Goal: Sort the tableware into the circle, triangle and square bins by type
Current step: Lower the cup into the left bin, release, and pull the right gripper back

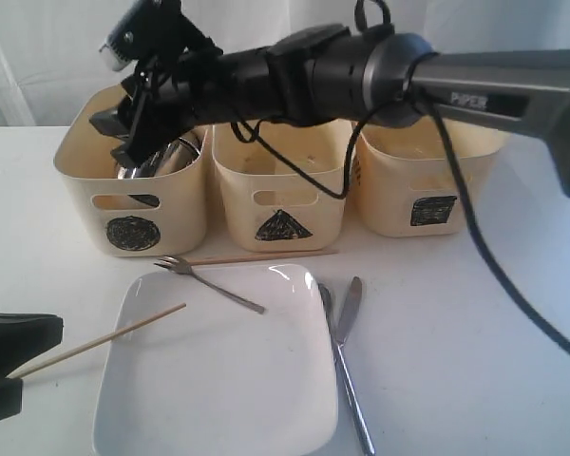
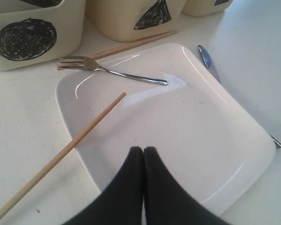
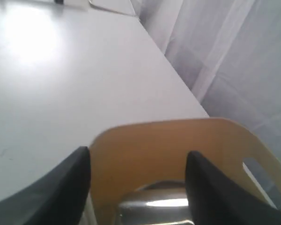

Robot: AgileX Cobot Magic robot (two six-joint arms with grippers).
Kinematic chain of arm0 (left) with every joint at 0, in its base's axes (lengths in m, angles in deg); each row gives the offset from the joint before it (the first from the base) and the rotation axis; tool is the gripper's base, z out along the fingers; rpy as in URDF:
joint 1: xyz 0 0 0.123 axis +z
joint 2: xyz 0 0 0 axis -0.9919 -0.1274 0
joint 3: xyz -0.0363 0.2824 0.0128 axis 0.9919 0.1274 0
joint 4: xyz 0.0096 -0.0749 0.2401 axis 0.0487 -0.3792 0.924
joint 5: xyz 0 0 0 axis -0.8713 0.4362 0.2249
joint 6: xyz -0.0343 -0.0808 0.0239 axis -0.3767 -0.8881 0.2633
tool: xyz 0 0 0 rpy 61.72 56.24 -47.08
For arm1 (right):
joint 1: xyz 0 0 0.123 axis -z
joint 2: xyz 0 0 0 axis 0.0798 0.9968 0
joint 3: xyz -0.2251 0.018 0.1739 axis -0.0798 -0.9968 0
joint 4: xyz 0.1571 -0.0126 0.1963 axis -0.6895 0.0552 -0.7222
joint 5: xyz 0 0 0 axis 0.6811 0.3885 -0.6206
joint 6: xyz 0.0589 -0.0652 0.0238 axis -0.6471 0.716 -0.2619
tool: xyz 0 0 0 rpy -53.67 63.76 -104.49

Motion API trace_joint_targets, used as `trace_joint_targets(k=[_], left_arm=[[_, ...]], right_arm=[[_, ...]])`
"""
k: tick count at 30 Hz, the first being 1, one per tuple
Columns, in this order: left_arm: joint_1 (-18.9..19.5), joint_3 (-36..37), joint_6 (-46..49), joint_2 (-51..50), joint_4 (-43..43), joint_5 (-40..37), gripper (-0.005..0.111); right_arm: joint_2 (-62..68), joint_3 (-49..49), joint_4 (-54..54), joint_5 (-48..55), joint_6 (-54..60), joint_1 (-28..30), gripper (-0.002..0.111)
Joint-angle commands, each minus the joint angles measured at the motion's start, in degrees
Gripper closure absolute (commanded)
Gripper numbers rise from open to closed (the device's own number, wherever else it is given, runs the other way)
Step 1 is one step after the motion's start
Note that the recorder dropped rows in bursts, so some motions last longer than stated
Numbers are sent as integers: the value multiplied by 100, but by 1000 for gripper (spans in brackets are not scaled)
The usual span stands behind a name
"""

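Right pincer (image 3: 136, 161) hangs released over our circle bin (image 1: 76, 185), steel piece (image 1: 169, 157) inside; we've got plate (image 1: 218, 380), fork (image 1: 214, 282), knife (image 1: 348, 309), chopsticks (image 1: 104, 339) left.

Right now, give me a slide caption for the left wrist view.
Left gripper, jaws shut, faces the white square plate; a fork and one chopstick lie across its edge.

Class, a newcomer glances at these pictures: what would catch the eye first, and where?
The black right arm stretches across the top, its gripper open over the circle bin, where shiny steelware glints inside. In front lies the large white square plate, a small fork on its far rim, a chopstick on its left edge.
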Motion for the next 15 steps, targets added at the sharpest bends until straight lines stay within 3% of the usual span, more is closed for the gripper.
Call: trace_joint_targets(k=[1,7,9,11,12,13,15], left_arm=[[2,39,-116,35,-107,-96,107],[2,-56,-72,24,-14,-846,107],[2,-325,90,24,246,-1236,100],[2,-637,70,24,780,-1250,85],[2,-813,-126,-20,1069,-1224,78],[2,-948,-381,-111,1354,-1234,72],[2,-1206,-928,-373,2181,-1249,66]], right_arm=[[-577,4,1828,1125,-1836,-14,51],[-720,4,4159,2662,-3464,-14,53],[-720,4,4718,3505,-4027,-14,59],[-720,4,4857,4199,-4185,-14,80],[-720,4,4930,4199,-4185,-14,100],[-720,-9,5014,4199,-4363,-14,108],[-724,-108,5319,4199,-4737,-14,108]])
